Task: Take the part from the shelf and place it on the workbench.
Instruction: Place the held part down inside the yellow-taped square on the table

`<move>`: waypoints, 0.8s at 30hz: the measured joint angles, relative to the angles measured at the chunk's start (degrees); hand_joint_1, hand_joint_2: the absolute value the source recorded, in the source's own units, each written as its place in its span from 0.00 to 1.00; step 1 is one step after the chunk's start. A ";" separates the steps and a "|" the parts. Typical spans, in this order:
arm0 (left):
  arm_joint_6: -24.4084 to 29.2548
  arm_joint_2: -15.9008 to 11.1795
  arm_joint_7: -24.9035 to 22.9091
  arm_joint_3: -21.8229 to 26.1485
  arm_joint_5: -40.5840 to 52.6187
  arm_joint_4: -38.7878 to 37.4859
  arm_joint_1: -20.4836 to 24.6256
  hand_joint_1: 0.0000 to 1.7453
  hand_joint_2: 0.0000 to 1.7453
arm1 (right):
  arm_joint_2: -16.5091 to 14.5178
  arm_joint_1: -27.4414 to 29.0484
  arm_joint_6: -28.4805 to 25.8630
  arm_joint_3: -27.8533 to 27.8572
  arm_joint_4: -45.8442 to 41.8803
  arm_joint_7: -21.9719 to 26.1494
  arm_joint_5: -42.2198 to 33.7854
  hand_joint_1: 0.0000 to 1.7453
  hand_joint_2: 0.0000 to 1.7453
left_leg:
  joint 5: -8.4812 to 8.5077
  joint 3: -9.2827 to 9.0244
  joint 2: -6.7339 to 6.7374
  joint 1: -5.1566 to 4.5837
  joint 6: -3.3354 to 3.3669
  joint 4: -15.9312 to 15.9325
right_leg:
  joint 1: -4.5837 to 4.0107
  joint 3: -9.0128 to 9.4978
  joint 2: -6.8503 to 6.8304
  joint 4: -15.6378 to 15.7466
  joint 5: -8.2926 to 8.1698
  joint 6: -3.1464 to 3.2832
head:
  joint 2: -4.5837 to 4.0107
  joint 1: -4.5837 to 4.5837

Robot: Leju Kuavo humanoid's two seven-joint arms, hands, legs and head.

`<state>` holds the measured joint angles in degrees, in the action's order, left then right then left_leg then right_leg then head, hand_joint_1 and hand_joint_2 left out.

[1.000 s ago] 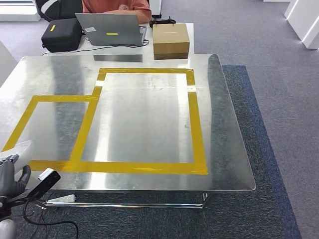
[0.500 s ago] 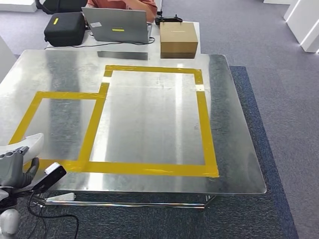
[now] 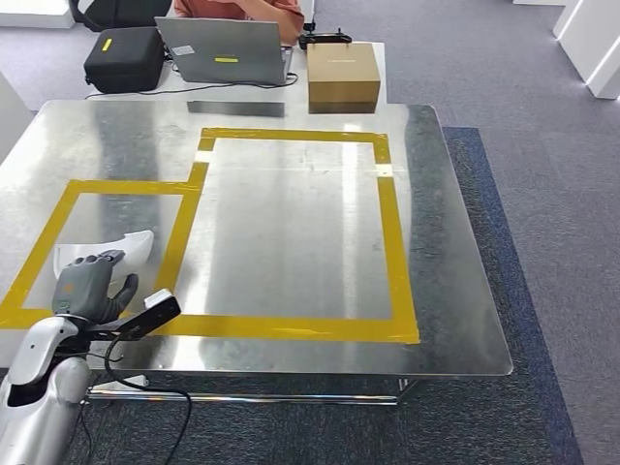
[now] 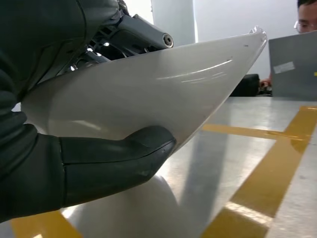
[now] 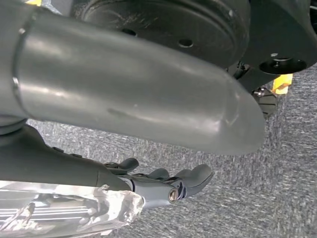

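Observation:
The part [image 3: 109,250] is a white curved shell, and my left hand [image 3: 87,289] holds it just above the metal workbench [image 3: 293,242], inside the smaller yellow-taped square at the front left. The left wrist view shows the part [image 4: 149,94] close up. My thumb [image 4: 112,158] presses its lower edge and the darker fingers lie over its top; it hangs slightly above the shiny surface. In the right wrist view my right hand [image 5: 164,183] hangs over the grey carpet with its fingers apart and nothing in them.
A larger yellow-taped square [image 3: 391,242] takes up the bench's middle. Along the far edge lie a dark bar [image 3: 235,108], a laptop [image 3: 223,50], a brown box [image 3: 342,76] and a black bag [image 3: 123,58], with a person [image 3: 241,8] seated behind them.
My left hand has carried the white part from the front-left edge of the bench forward, over the smaller taped square. The camera has also shifted slightly.

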<state>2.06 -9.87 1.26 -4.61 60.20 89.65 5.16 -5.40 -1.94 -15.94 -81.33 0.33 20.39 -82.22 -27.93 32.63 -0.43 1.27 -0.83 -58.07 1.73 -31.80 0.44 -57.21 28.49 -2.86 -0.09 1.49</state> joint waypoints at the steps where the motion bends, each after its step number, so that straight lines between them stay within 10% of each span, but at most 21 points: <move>1: -0.15 0.04 -0.03 -0.69 -0.27 -0.81 0.93 1.00 1.00 | 0.00 -0.01 0.08 0.00 0.00 -0.07 -0.03 0.00 0.00 | 0.00 -0.01 0.01 0.00 0.00 0.00 | -0.01 -0.02 0.03 -0.02 0.00 0.00 | 0.00 -0.01; 23: 1.29 0.33 -0.17 -4.12 -2.85 -10.56 9.76 1.00 1.00 | 0.00 -0.02 1.22 0.01 0.00 -0.96 -0.57 0.00 0.00 | -0.02 0.01 0.06 0.02 -0.02 0.01 | -0.02 -0.10 0.14 -0.15 0.06 0.05 | 0.00 -0.01; 24: 1.71 0.21 -0.57 -3.97 -2.68 -11.24 10.02 0.75 1.00 | 0.00 -0.01 1.31 0.02 0.00 -1.03 -0.64 0.00 0.00 | -0.02 0.00 0.06 0.02 -0.02 0.01 | -0.02 -0.10 0.15 -0.17 0.06 0.05 | 0.00 -0.01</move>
<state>3.77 -9.66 0.69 -8.58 57.52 78.41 15.18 -5.40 -1.95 -14.63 -81.31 0.33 19.36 -82.86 -27.96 32.64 -0.37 1.30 -0.85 -58.05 1.71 -31.91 0.59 -57.38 28.55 -2.80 -0.09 1.49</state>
